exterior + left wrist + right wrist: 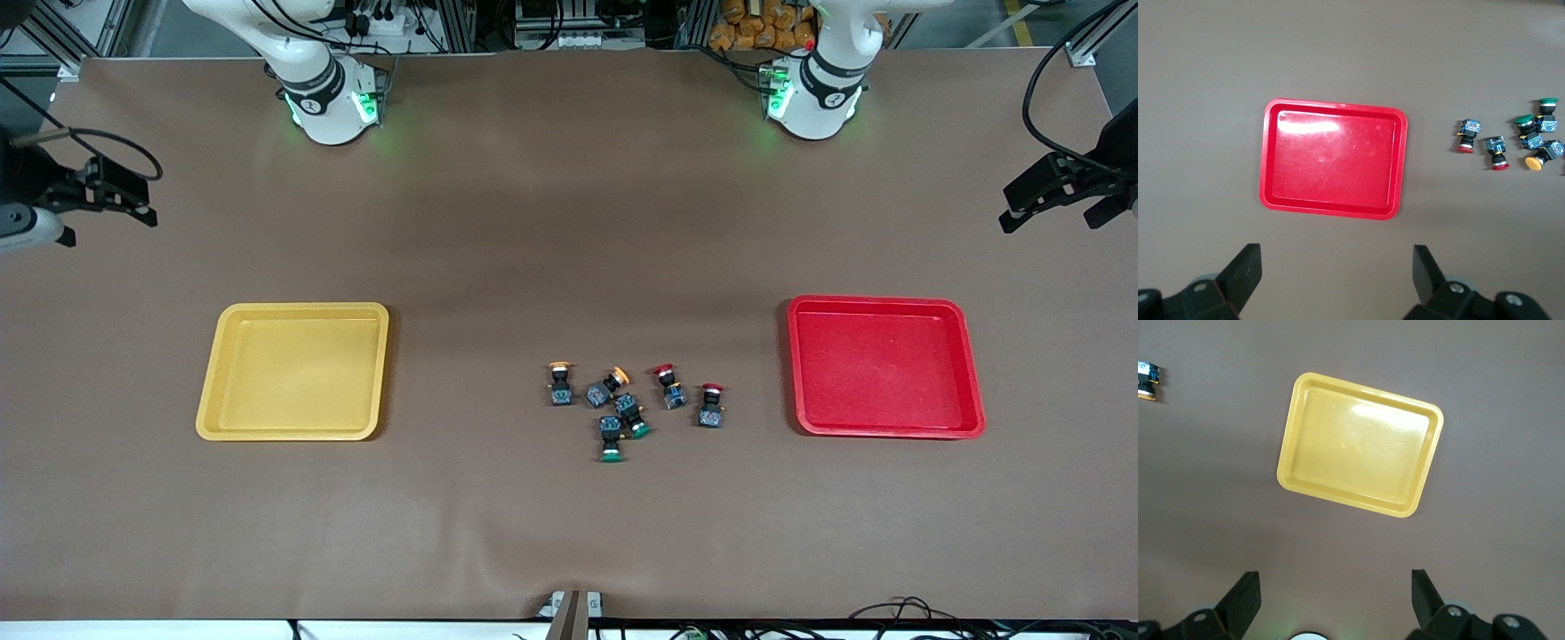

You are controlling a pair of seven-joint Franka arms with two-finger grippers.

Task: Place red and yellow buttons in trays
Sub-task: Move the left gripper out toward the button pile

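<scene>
The yellow tray [293,372] lay toward the right arm's end of the table and the red tray [886,367] toward the left arm's end; between them, the two yellow-capped buttons [561,383] and two red-capped buttons [669,386] lay on their sides, caps pointing mostly away from the front camera, beside two green-capped switches [611,438]. The right gripper [1335,597] hung high over bare table [569,222] near the yellow tray, fingers spread wide and holding nothing. The left gripper [1338,270] hung likewise near the red tray, fully released and empty.

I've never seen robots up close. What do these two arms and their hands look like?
Both arms are smooth white tubes with black bands, a small round mark and glowing green lights near the base. The left hand and right hand are black, each with two flat wedge-shaped fingers; black cables loop to them.
</scene>
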